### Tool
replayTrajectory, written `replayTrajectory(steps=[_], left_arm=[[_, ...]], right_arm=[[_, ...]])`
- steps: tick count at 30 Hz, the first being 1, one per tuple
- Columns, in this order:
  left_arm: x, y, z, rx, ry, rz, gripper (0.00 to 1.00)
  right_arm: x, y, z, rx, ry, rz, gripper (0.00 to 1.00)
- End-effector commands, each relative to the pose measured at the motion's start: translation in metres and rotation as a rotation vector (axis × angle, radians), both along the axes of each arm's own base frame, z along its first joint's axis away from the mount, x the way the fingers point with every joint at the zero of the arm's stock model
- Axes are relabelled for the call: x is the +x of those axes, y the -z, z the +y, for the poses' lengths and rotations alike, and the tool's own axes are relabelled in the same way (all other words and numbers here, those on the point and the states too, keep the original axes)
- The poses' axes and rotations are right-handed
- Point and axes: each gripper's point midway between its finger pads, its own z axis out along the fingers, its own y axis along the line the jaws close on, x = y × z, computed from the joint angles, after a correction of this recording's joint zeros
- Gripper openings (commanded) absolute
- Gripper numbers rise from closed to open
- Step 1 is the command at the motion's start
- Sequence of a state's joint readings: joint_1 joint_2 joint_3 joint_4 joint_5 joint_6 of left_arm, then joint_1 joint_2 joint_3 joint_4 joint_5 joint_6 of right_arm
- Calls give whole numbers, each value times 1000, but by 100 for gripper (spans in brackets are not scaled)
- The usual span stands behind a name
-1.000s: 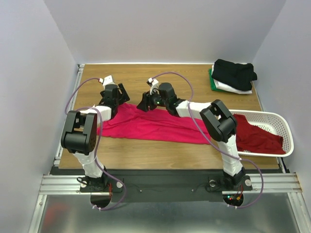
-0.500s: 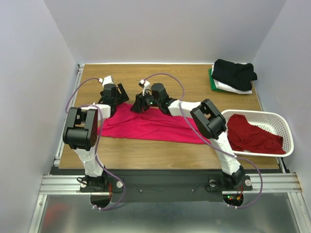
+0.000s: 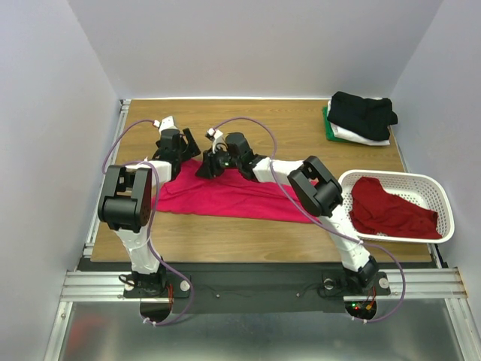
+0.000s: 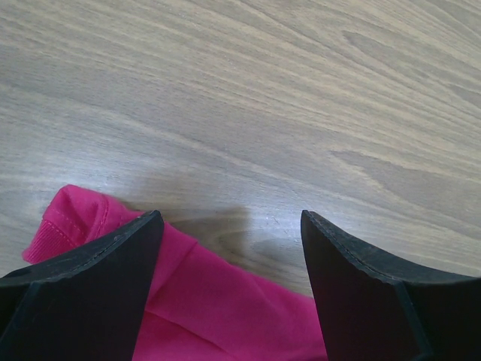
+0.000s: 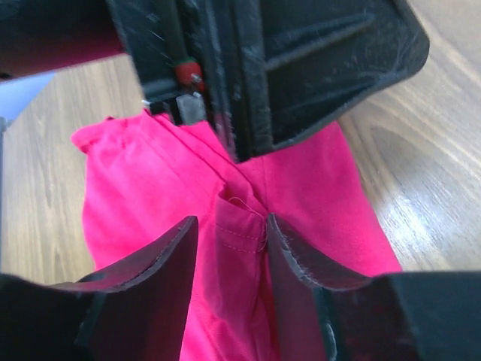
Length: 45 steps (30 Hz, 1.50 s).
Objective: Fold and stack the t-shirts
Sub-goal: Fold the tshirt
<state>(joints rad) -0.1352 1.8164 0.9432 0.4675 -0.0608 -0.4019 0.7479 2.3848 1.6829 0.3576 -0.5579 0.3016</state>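
Bright pink-red shirt (image 3: 233, 197) lies on the table (image 3: 285, 124), left of centre. Its long axis runs left to right and its far edge is rumpled. Both claws meet at its far-left corner. Right gripper (image 5: 231, 222), its arm stretched across from the right side, sits on the far edge just right of that corner. Its jaws are part-way apart, tips down in the cloth, with a raised stitched fold standing between them. I see no firm pinch, so I book it as holding nothing. Left gripper (image 4: 229, 219) hangs at the corner itself, jaws wide, nothing in them. In its own wrist view bare wood shows between the tips, and the hemmed corner lies under one finger only. Judgement: the coming grasp turns on this offset. The left claw is nearest the corner, yet it must shift back over the cloth before closing would catch anything. Farther out, a darker red shirt (image 3: 391, 212) sits in the white basket (image 3: 445, 197) at right. The folded stack (image 3: 361, 116), black on top, is at the far right corner, well apart.
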Motion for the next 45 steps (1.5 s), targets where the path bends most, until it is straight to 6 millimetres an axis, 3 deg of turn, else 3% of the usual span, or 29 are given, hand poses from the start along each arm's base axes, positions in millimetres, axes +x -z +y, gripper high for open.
replayTrajectory(steps=[1,3,6,7,10,18,22,30,37,40,45], left_arm=[[15,-20,0,-10,3,-61,86],[15,-20,-1,-9,8,-59,86],[15,-19,0,-9,5,-58,86],[15,-19,0,-9,5,-58,86],[15,-17,0,-6,4,-54,86],[18,-15,2,-8,-1,-41,86],[17,-14,2,-10,-2,-38,86],[18,-11,3,-7,-3,-21,86],[19,-8,3,-5,-4,-8,86],[19,-8,3,-3,-7,-6,86],[20,-7,4,-3,-10,-4,86]], right_arm=[[1,-8,11,12,-27,-29,45],[2,-2,11,-2,-23,-23,42],[1,-3,11,-7,-18,-32,24],[0,-2,11,-8,-15,-32,12],[-5,-11,9,1,-15,-58,0],[-32,-25,6,10,-40,-122,0],[-49,-23,3,-13,-51,-155,2],[-62,-20,-4,-33,-52,-165,10],[-75,-20,-11,-41,-63,-162,40],[-81,-20,-15,-41,-67,-165,47],[-102,-20,-17,-28,-145,-159,50]])
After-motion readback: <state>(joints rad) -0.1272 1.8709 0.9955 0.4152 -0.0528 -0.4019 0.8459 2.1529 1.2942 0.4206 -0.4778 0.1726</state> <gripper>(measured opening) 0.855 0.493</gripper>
